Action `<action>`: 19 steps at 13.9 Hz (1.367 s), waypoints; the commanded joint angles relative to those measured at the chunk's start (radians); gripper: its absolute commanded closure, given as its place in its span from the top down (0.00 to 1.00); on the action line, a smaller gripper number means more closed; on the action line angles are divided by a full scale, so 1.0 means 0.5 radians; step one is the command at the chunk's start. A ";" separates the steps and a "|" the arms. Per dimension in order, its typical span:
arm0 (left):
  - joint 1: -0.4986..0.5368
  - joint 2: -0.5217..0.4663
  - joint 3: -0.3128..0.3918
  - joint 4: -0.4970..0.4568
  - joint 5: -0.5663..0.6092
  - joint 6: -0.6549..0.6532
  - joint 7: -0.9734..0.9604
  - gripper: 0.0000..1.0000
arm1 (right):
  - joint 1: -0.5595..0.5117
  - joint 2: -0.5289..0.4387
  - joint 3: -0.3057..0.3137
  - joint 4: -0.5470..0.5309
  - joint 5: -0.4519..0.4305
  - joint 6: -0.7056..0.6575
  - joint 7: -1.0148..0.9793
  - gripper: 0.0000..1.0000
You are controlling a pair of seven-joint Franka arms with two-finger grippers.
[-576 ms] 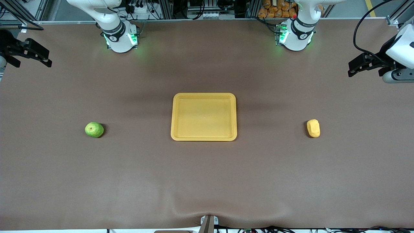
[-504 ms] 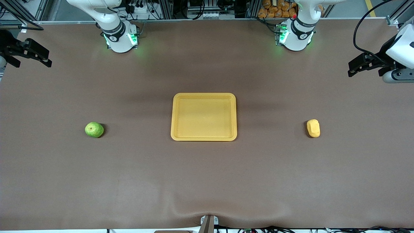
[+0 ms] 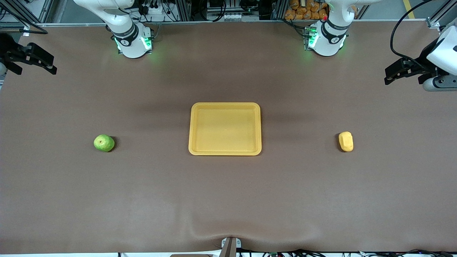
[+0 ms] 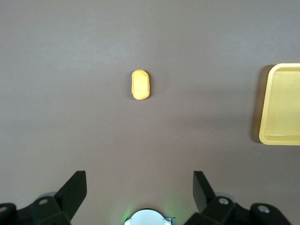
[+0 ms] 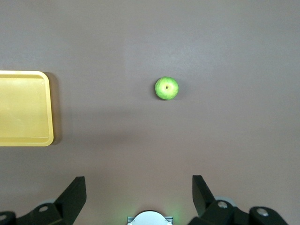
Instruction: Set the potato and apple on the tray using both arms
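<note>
The yellow tray (image 3: 225, 152) lies at the table's middle with nothing in it. The green apple (image 3: 104, 143) lies on the table toward the right arm's end, apart from the tray. The yellow-orange potato (image 3: 346, 141) lies toward the left arm's end. My right gripper (image 3: 35, 70) hangs open and empty, high over its end of the table; its wrist view shows the apple (image 5: 167, 88) and tray (image 5: 23, 142) below the gripper (image 5: 139, 192). My left gripper (image 3: 405, 81) hangs open and empty, high over its own end; its wrist view shows the potato (image 4: 140, 85) and tray (image 4: 281, 140) below the gripper (image 4: 139, 190).
The brown table cover (image 3: 228, 196) is bare around the three things. The two arm bases (image 3: 132, 41) (image 3: 326, 39) stand at the table's edge farthest from the front camera, with cables and racks past them.
</note>
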 commanded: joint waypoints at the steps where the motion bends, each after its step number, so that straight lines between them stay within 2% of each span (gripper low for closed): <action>1: 0.002 0.019 0.013 0.069 -0.049 -0.050 0.041 1.00 | -0.002 0.015 0.001 0.030 -0.021 -0.002 0.018 1.00; 13: 0.027 0.016 0.016 0.035 -0.049 -0.118 0.037 1.00 | -0.051 0.122 -0.008 0.036 -0.024 0.035 0.012 1.00; 19: 0.054 0.019 0.016 -0.026 -0.049 -0.103 0.025 1.00 | -0.051 0.278 -0.008 0.033 -0.027 0.078 0.012 1.00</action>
